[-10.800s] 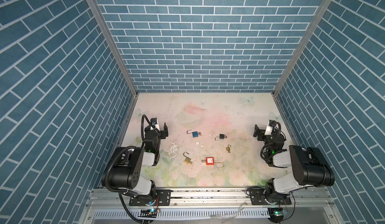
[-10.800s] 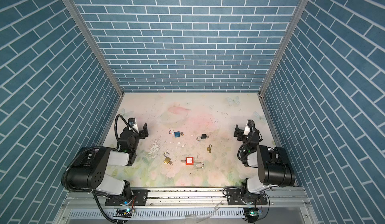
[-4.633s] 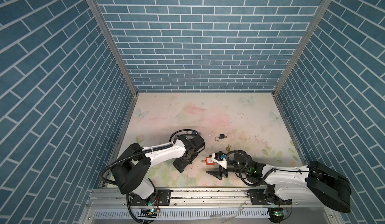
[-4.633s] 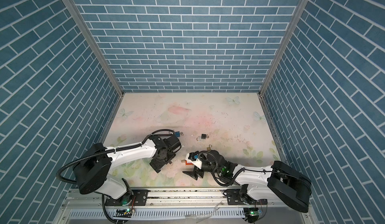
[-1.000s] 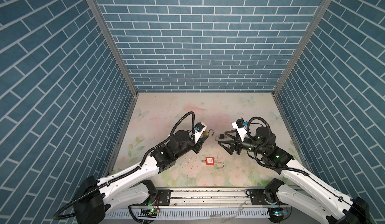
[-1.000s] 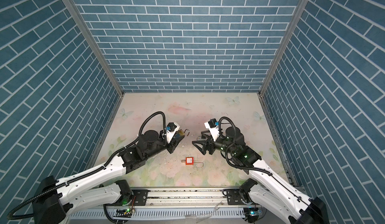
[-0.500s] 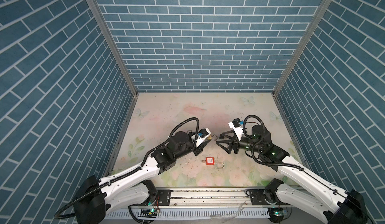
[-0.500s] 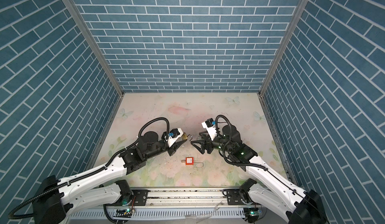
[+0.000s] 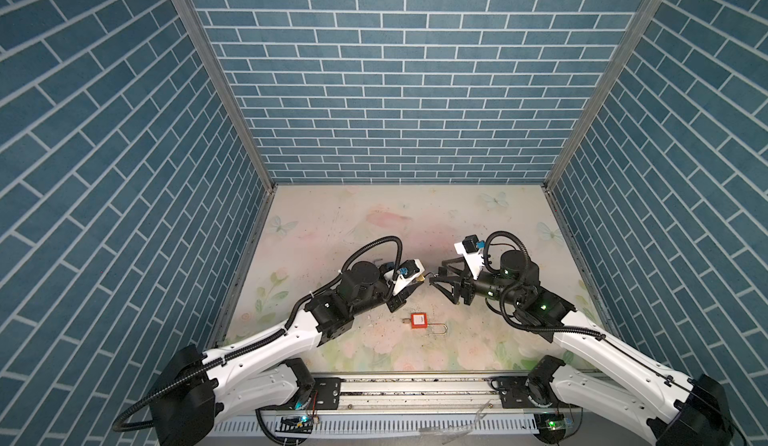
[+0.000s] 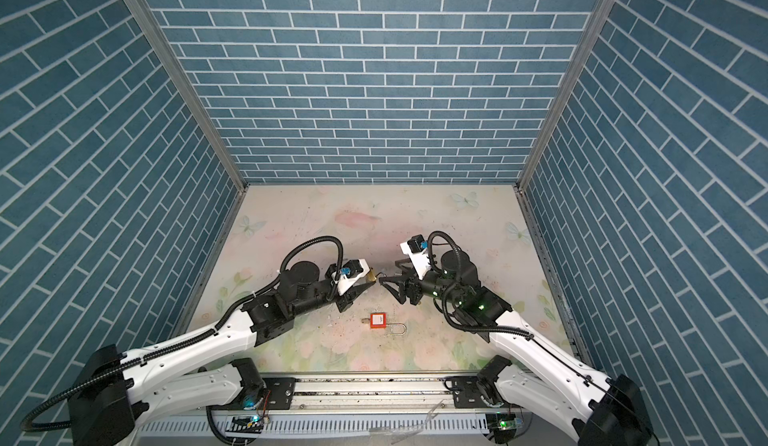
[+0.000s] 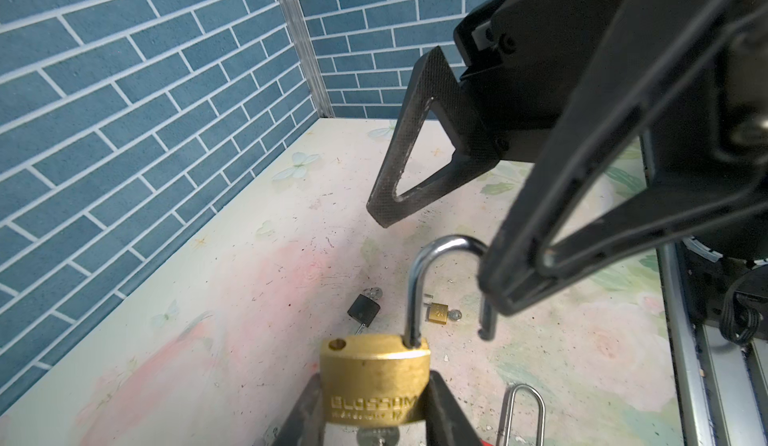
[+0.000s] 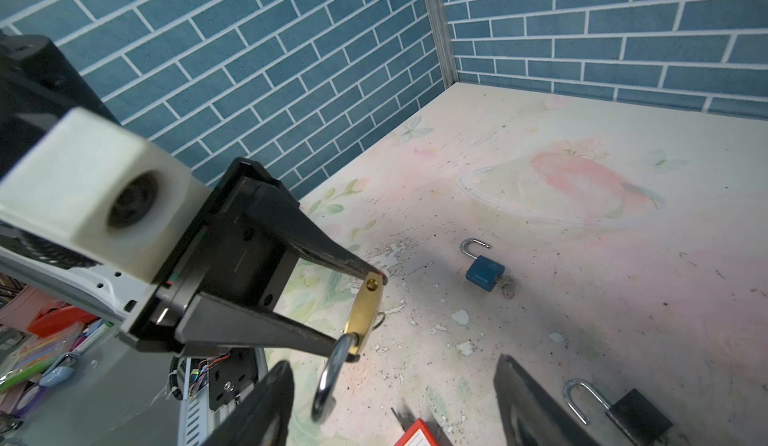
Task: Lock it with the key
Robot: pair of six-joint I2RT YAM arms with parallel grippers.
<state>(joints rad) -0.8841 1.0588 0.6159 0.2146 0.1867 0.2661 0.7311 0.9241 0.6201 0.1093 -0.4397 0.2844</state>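
**Q:** What stands at the left?

**A:** The left gripper (image 12: 361, 313), clamped on the body of a brass padlock (image 11: 374, 381). It holds the lock clear of the table (image 9: 374, 215), near the middle of both top views.

**Q:** How does that lock stand?

**A:** Its shackle (image 11: 419, 265) is open. One leg sits in the body, the free end hangs beside it, and the second hole is empty. A silvery part (image 11: 376, 437) shows under the body between the fingers; whether it is the key cannot be told.

**Q:** And on the table below?

**A:** A red padlock (image 9: 418, 319) lies flat near the front edge, below the gap between the two arms and apart from both.

**Q:** To the right?

**A:** The right gripper (image 12: 392, 365) faces the held lock with its jaws spread and nothing between them gripped. The free end of the shackle lies between its fingers, just beside one of them (image 12: 266, 406); contact cannot be told.

**Q:** Anything more?

**A:** Three locks that show only in the wrist views lie on the table with open shackles. They are a blue padlock (image 12: 484, 273), a black padlock (image 11: 363, 309) and a small brass padlock (image 11: 437, 313).
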